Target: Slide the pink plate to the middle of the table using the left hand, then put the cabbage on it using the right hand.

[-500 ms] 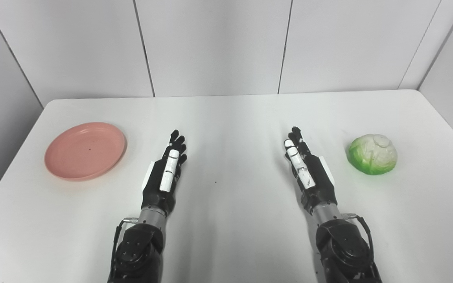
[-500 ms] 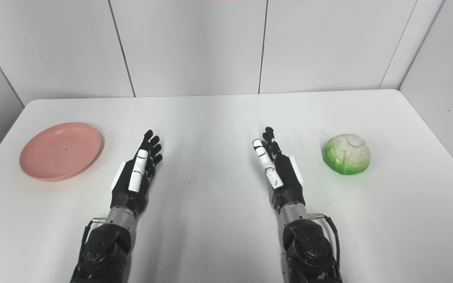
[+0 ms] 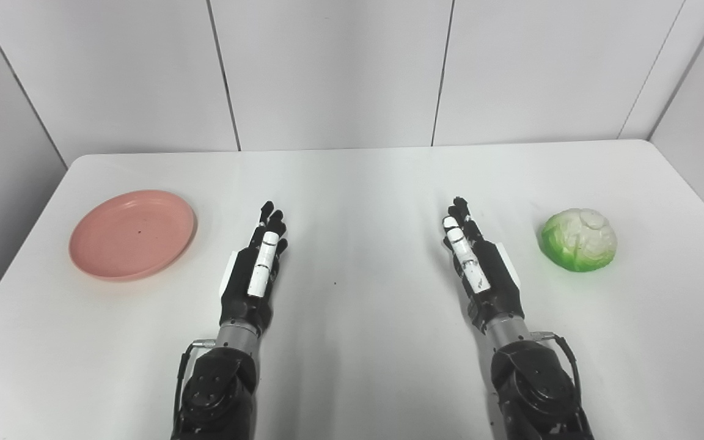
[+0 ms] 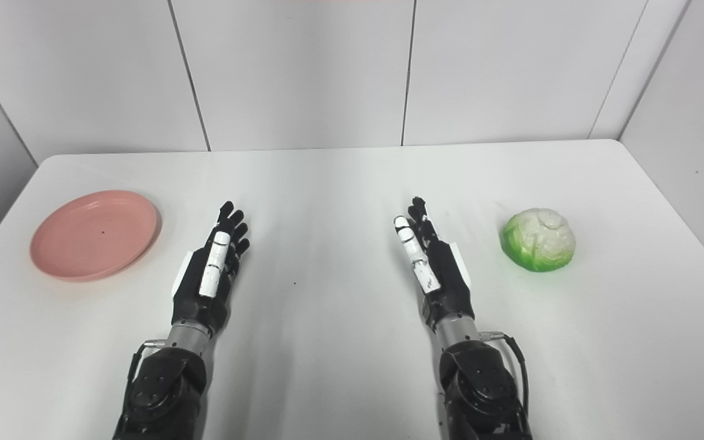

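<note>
A pink plate (image 3: 132, 234) lies flat and bare at the left side of the white table (image 3: 364, 177). A green and white cabbage (image 3: 579, 239) sits at the right side. My left hand (image 3: 255, 269) rests over the table to the right of the plate, fingers stretched forward, open and holding nothing. My right hand (image 3: 477, 266) is held the same way, open, a short gap to the left of the cabbage. Neither hand touches its object.
Grey wall panels (image 3: 333, 67) stand behind the table's far edge. The table's left edge runs close to the plate and its right edge close to the cabbage.
My left hand has hardly moved. The right hand, the plate and the cabbage have not moved.
</note>
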